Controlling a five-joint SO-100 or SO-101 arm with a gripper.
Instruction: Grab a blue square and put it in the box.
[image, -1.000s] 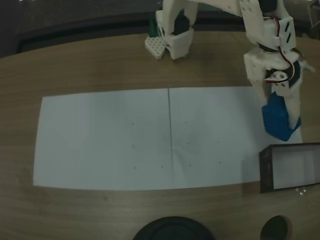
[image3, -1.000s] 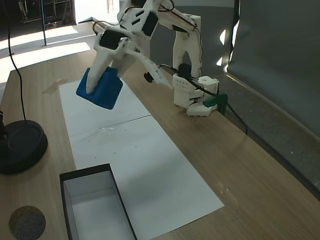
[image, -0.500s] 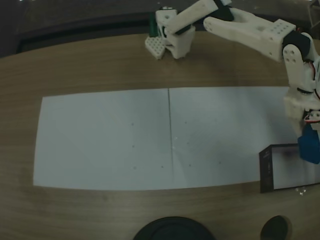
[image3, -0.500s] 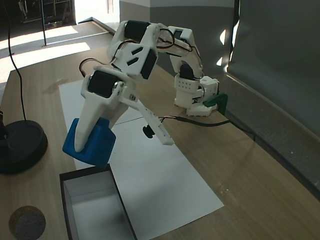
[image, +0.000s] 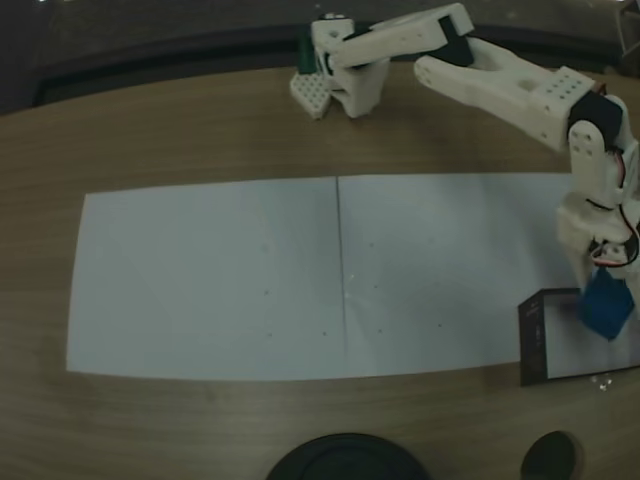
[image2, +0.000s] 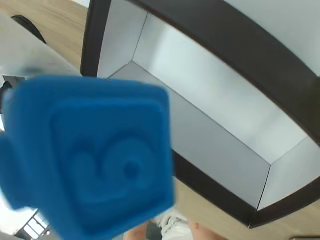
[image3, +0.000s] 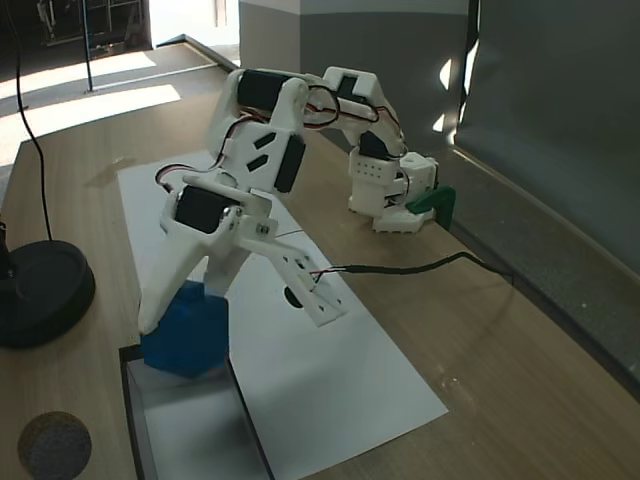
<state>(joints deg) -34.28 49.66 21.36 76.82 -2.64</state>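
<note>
The blue square (image3: 186, 331) hangs between the white fingers of my gripper (image3: 172, 318), which is opening. It sits just above one end of the box (image3: 190, 432), a shallow tray with black walls and a pale floor. Seen from above, the blue square (image: 608, 310) is over the left part of the box (image: 533, 340) at the right edge. In the wrist view the blue square (image2: 95, 160) looms close and blurred, with an embossed mark on its face, and the box (image2: 200, 125) lies open beyond it.
White paper sheets (image: 300, 280) cover the middle of the wooden table. A black round stand (image3: 40, 290) and a small dark disc (image3: 55, 445) lie beside the box. The arm's base (image3: 385, 195) has a green clamp, and a cable (image3: 400, 268) trails across the table.
The arm has swung the blue square from above the paper to over the box and lowered it towards the box's end. The grip has opened wider.
</note>
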